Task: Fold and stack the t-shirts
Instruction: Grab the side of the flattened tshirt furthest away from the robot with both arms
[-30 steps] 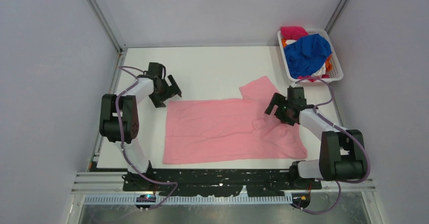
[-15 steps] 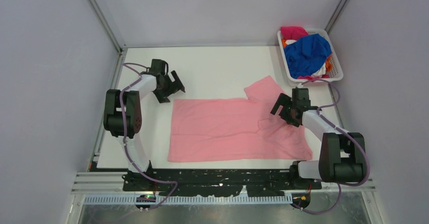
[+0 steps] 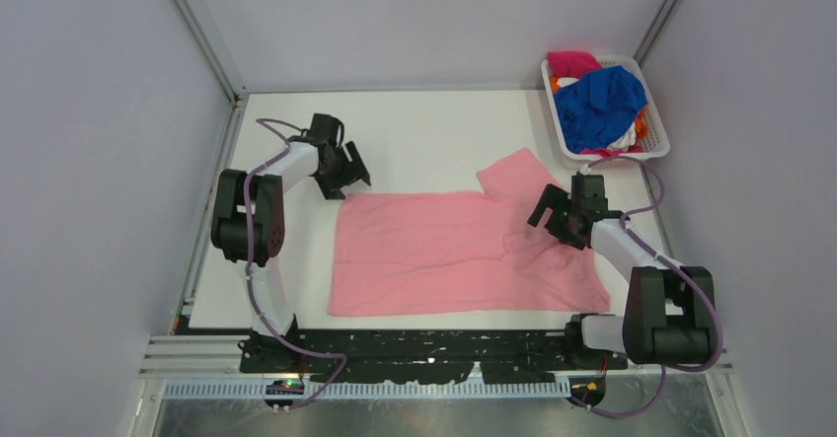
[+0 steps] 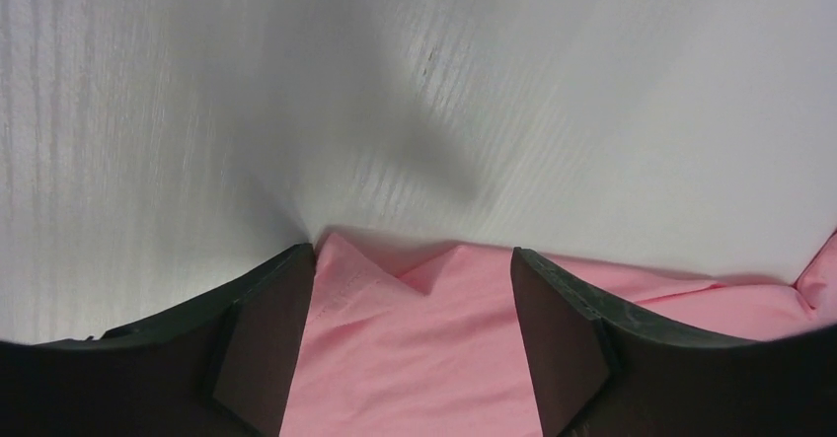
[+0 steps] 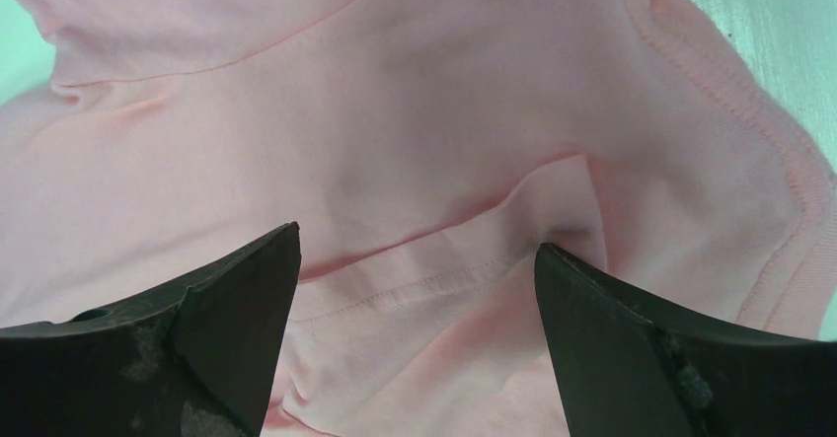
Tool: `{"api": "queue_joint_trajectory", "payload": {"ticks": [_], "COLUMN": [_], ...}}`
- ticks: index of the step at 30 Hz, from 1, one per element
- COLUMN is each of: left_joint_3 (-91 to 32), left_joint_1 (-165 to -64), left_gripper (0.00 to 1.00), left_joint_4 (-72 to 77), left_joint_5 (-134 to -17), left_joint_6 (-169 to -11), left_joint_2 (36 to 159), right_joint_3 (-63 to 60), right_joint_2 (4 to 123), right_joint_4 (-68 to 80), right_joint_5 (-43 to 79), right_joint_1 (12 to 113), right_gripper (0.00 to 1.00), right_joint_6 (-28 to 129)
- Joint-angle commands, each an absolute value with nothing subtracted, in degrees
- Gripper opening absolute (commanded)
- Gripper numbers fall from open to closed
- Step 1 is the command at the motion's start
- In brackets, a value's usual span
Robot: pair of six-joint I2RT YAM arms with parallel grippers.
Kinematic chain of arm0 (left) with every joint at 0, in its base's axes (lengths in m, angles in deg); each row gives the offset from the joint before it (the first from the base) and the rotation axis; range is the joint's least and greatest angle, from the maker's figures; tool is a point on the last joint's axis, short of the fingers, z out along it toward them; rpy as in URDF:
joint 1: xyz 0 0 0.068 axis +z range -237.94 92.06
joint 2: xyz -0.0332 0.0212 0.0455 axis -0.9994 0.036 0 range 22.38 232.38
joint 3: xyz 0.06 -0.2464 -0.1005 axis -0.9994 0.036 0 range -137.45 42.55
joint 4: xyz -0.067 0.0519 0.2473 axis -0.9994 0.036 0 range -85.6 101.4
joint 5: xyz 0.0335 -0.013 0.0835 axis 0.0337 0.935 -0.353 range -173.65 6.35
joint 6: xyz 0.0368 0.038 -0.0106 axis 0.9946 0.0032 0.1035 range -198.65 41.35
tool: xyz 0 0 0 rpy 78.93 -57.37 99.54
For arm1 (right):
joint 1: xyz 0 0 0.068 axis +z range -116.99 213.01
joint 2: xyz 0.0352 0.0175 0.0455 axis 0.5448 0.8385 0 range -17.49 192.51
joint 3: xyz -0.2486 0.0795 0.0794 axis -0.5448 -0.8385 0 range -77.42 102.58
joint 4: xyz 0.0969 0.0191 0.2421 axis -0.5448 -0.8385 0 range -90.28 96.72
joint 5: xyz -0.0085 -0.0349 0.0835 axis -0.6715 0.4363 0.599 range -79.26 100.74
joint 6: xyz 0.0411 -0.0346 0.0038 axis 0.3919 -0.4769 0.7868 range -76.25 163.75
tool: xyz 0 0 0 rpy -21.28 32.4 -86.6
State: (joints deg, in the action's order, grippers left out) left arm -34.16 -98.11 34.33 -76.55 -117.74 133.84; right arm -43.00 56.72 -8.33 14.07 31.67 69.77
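A light pink t-shirt (image 3: 454,250) lies spread flat in the middle of the table, one sleeve pointing to the far right. My left gripper (image 3: 345,183) is open at the shirt's far left corner; in the left wrist view that corner (image 4: 395,338) lies between the open fingers of this gripper (image 4: 413,259). My right gripper (image 3: 554,224) is open and low over the wrinkled right part of the shirt; the right wrist view shows a seam and folds (image 5: 424,279) between its fingers. A royal blue shirt (image 3: 597,102), a magenta one (image 3: 572,62), an orange one (image 3: 644,121) and a white one (image 3: 625,139) are piled in the basket.
The white mesh basket (image 3: 655,127) stands at the far right corner of the table. Grey walls and metal frame posts enclose the white table (image 3: 424,131) on three sides.
The pink shirt has slid a little to the right. My left gripper has moved right and farther back to the shirt's far left corner. My right gripper has shifted slightly right.
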Motion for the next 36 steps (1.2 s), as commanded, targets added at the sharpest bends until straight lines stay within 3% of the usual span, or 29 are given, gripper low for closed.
{"api": "queue_joint_trajectory", "payload": {"ticks": [1,10,13,25,36], "left_joint_3": [-35.4,-36.5,-37.0,-32.9,-28.2], "left_joint_1": [-99.1,-99.5,-99.5,-100.0,-100.3], "left_gripper": [0.71,0.26,0.0,0.0,0.0], "left_joint_4": [37.0,40.6,41.5,35.5,34.4], "left_joint_5": [-77.1,-80.4,-80.8,-79.9,-78.8], "left_joint_6": [-118.7,-118.0,-117.2,-114.0,-113.7], "left_joint_2": [135.1,135.6,135.8,127.5,123.9], "right_joint_3": [-43.7,-44.0,-44.1,-39.6,-28.9], "right_joint_2": [53.9,51.9,51.2,48.8,55.4], "right_joint_4": [-7.6,-7.5,-7.5,-8.6,-7.2], "right_joint_5": [15.3,15.4,15.3,14.6,15.4], "right_joint_1": [31.3,31.3,31.3,31.3,32.6], "right_gripper": [0.95,0.95,0.95,0.95,0.95], "right_joint_6": [69.0,68.9,68.9,68.1,67.1]}}
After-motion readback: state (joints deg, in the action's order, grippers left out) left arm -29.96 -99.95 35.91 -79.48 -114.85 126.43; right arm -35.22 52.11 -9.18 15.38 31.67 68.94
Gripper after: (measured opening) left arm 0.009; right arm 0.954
